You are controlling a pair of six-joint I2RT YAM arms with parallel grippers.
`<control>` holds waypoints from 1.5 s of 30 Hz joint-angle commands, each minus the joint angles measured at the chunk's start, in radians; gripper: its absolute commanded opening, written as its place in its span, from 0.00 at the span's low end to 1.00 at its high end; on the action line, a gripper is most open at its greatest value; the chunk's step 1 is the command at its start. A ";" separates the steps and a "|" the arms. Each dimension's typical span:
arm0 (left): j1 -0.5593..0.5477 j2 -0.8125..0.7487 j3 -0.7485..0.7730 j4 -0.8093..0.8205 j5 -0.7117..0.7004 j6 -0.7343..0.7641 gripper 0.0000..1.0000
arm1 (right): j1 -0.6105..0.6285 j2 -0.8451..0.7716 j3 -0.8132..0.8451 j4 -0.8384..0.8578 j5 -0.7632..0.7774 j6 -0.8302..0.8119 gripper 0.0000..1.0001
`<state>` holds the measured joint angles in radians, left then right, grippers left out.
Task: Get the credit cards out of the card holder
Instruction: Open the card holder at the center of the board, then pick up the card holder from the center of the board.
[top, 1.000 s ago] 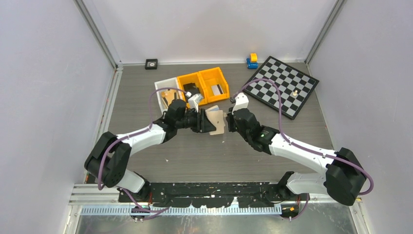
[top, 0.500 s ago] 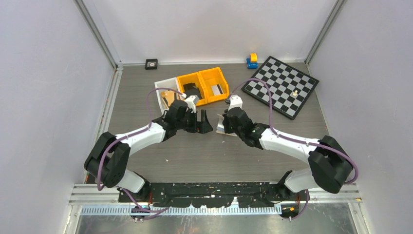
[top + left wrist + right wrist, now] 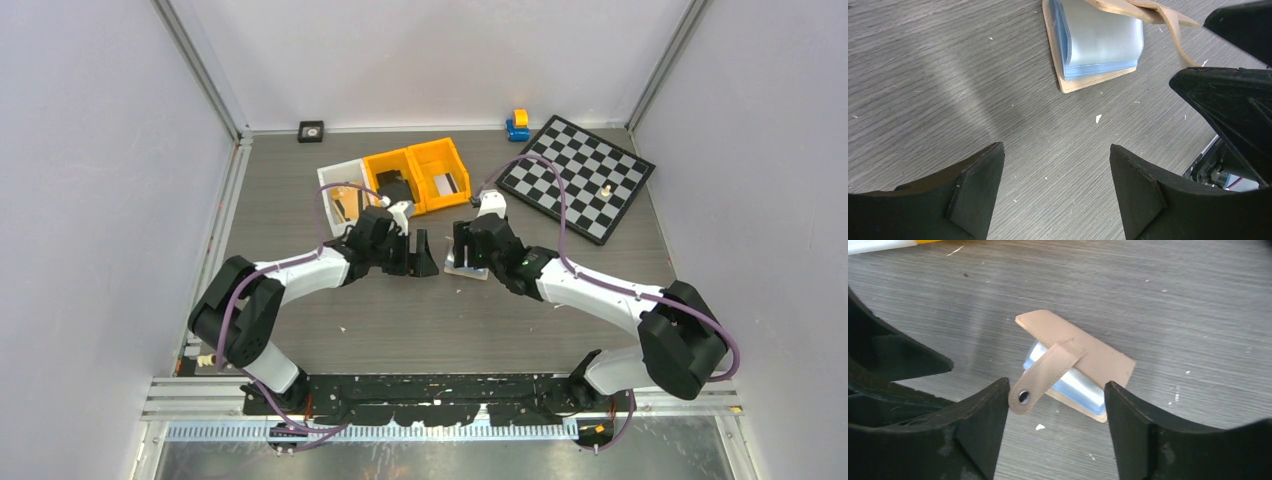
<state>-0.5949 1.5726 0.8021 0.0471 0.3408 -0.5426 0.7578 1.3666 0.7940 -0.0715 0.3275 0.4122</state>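
Observation:
The card holder (image 3: 1098, 357) is a beige wallet lying on the table, half open, with bluish see-through pockets (image 3: 1100, 42) showing. Its strap with a snap (image 3: 1040, 380) hangs over the front. My right gripper (image 3: 1055, 395) hovers just above it, open, with the strap end between the fingertips but not pinched. My left gripper (image 3: 1055, 165) is open over bare table, a short way from the holder (image 3: 470, 270). No credit cards show in the pockets. A light card with a dark stripe (image 3: 447, 183) lies in the right orange bin.
Two orange bins (image 3: 420, 160) and a white bin (image 3: 335, 180) stand behind the grippers, with a black item (image 3: 395, 188) in the left orange one. A chessboard (image 3: 580, 175) lies at the back right, with a small toy (image 3: 517, 125) beside it.
Both grippers held the card holder in the air between them. The left one let go first, then the right one lowered it to the table and opened.

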 commanded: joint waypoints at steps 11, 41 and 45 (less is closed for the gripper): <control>-0.003 -0.047 0.022 0.017 -0.021 0.014 0.78 | -0.002 0.133 0.099 -0.051 0.168 -0.154 0.85; -0.004 -0.004 0.028 0.046 0.005 -0.007 0.77 | -0.088 0.143 0.056 0.115 0.020 -0.014 0.01; -0.002 -0.021 0.013 0.079 0.006 -0.015 0.77 | -0.144 0.084 0.004 0.138 -0.061 0.101 0.00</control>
<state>-0.5957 1.5669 0.8021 0.0559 0.3340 -0.5457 0.6647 1.5379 0.8330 -0.0063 0.3481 0.3687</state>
